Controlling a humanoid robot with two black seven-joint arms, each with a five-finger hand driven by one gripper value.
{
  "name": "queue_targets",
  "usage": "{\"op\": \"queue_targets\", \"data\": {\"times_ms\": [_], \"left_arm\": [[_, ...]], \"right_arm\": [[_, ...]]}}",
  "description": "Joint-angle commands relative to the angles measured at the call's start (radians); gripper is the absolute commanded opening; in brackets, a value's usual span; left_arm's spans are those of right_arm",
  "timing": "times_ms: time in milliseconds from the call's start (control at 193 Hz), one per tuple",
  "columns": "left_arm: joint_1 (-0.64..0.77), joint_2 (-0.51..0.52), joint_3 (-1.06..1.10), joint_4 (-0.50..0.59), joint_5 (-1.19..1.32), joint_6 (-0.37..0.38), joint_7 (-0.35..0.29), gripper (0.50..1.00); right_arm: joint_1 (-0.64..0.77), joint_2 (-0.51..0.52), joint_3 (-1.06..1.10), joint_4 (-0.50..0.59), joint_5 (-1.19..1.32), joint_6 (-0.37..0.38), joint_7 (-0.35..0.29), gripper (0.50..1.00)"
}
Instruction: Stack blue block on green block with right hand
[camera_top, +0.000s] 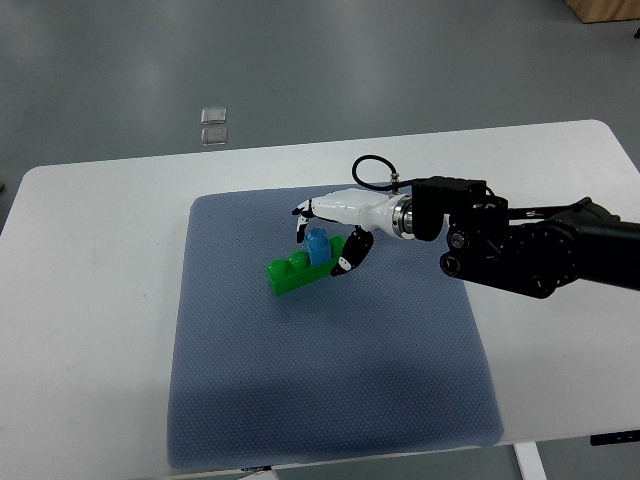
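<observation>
Starting from the left edge of the desk (90, 200), I am seeing only bare white surface; the left arm is not showing anywhere. Next comes the blue-grey mat (300, 380), covering the middle of the desk. On the mat's upper half, slightly toward its far edge, the green block (290, 273) is lying at a slant. The blue block (318, 243) is sitting on it, just right of the middle, and as far as I can tell it is already touching the green studs, though I cannot say whether it is pressed fully home. My right robot hand (328, 238) is reaching in from the right edge, its dark-tipped fingers (345, 262) spread around the blue block and letting go of it. I am judging the task as nearly finished: the carry and the placing look done, and what remains is drawing the arm back.
</observation>
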Motion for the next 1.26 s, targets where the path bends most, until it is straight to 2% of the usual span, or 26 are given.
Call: {"op": "queue_targets", "data": {"times_ms": [0,16,21,93,145,150,181,243,249,295,435,482,487,528,590,746,751,772,870,1010,1253], "left_arm": [[0.0,0.0,0.001,0.0,0.0,0.0,0.0,1.0],[0.0,0.0,0.001,0.0,0.0,0.0,0.0,1.0],[0.0,0.0,0.001,0.0,0.0,0.0,0.0,1.0],[0.0,0.0,0.001,-0.002,0.0,0.0,0.0,1.0],[0.0,0.0,0.001,-0.002,0.0,0.0,0.0,1.0],[0.0,0.0,0.001,0.0,0.0,0.0,0.0,1.0],[0.0,0.0,0.003,-0.002,0.0,0.0,0.0,1.0],[0.0,0.0,0.001,0.0,0.0,0.0,0.0,1.0],[0.0,0.0,0.001,-0.002,0.0,0.0,0.0,1.0],[0.0,0.0,0.001,0.0,0.0,0.0,0.0,1.0],[0.0,0.0,0.001,-0.003,0.0,0.0,0.0,1.0],[0.0,0.0,0.001,-0.003,0.0,0.0,0.0,1.0],[0.0,0.0,0.001,-0.002,0.0,0.0,0.0,1.0],[0.0,0.0,0.001,-0.003,0.0,0.0,0.0,1.0],[0.0,0.0,0.001,-0.003,0.0,0.0,0.0,1.0],[0.0,0.0,0.001,-0.003,0.0,0.0,0.0,1.0],[0.0,0.0,0.001,-0.003,0.0,0.0,0.0,1.0],[0.0,0.0,0.001,-0.003,0.0,0.0,0.0,1.0],[0.0,0.0,0.001,-0.012,0.0,0.0,0.0,1.0],[0.0,0.0,0.001,-0.017,0.0,0.0,0.0,1.0],[0.0,0.0,0.001,-0.022,0.0,0.0,0.0,1.0]], "right_arm": [[0.015,-0.018,0.053,0.01,0.033,0.058,-0.005,0.924],[0.015,-0.018,0.053,0.01,0.033,0.058,-0.005,0.924],[0.036,-0.037,0.089,0.017,0.066,0.114,-0.008,0.924],[0.055,-0.066,0.143,0.019,0.116,0.184,-0.009,0.924],[0.055,-0.066,0.143,0.019,0.116,0.184,-0.009,0.924],[0.055,-0.083,0.186,0.016,0.151,0.222,-0.014,0.924],[0.05,-0.092,0.227,0.008,0.181,0.24,-0.022,0.924],[0.049,-0.095,0.243,0.007,0.192,0.243,-0.025,0.924],[0.033,-0.1,0.317,-0.002,0.271,0.263,-0.042,0.924],[-0.002,-0.1,0.382,-0.019,0.362,0.274,-0.046,0.924],[-0.131,-0.077,0.591,-0.096,0.732,0.266,-0.042,0.924],[-0.131,-0.077,0.591,-0.096,0.732,0.266,-0.042,0.924],[-0.172,-0.063,0.649,-0.123,0.872,0.263,-0.037,0.924],[-0.203,-0.029,0.686,-0.145,0.976,0.262,-0.034,0.924],[-0.238,0.014,0.718,-0.17,1.076,0.251,-0.034,0.924],[-0.254,0.043,0.778,-0.222,1.197,0.213,-0.036,0.924],[-0.272,0.055,0.815,-0.255,1.261,0.188,-0.034,0.926],[-0.278,0.07,0.83,-0.271,1.283,0.178,-0.032,0.926],[-0.289,0.158,0.893,-0.338,1.327,0.145,-0.023,0.926],[-0.323,0.195,0.967,-0.441,1.329,0.147,-0.006,0.926],[-0.358,0.192,0.97,-0.449,1.331,0.158,-0.005,0.926]]}}
